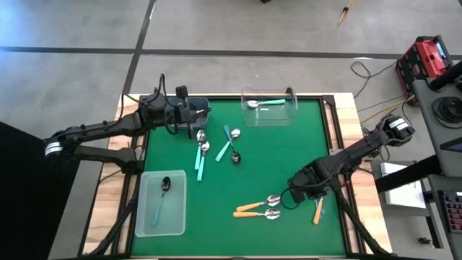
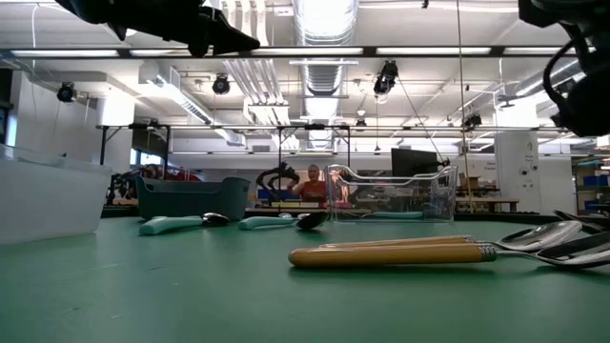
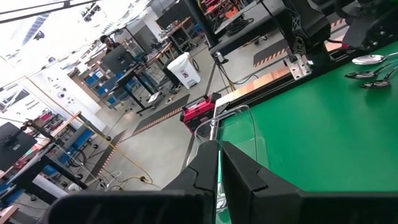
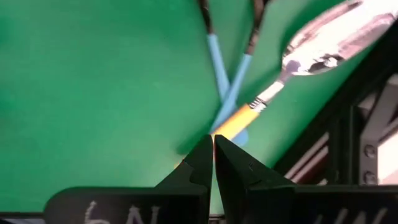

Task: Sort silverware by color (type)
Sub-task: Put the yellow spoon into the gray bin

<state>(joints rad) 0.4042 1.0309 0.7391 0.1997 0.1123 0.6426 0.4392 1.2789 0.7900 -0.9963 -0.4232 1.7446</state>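
While both arms sit over the green felt table (image 1: 289, 159), the spoons lie in scattered groups. Left gripper (image 1: 203, 112): by the far-left edge, beside a dark teal bin (image 1: 193, 108); fingers (image 3: 239, 171) pressed together, nothing between them, raised above the mat per low view. Right gripper (image 1: 297, 180): near-right area, fingers (image 4: 200, 158) closed. In right wrist view the end of an orange-handled silver-bowl spoon (image 4: 298, 68) runs in to the tips, w/ two thin light-blue handles (image 4: 219, 65) crossing under it; cannot tell whether the tips actually pinch that handle. Clear plastic tray at far centre (image 1: 271, 115) holds one teal-handled silver spoon (image 1: 263, 103). Translucent rectangular tub at near left (image 1: 148, 220) holds one dark-bowl spoon w/ thin light-blue handle (image 1: 162, 195). Loose on mat, centre-left: two teal-handled spoons (image 1: 201, 155) side by side, plus crossed pair nearby (image 1: 229, 144). Near-right: two orange-handled spoons (image 1: 256, 209) lying parallel, bowls toward right gripper; another orange handle (image 1: 318, 211) just beyond the gripper, close to the right edge. Low view: orange handles (image 2: 391, 252) in foreground, teal ones (image 2: 172, 224) farther back. Person seated in room behind (image 2: 310, 183).
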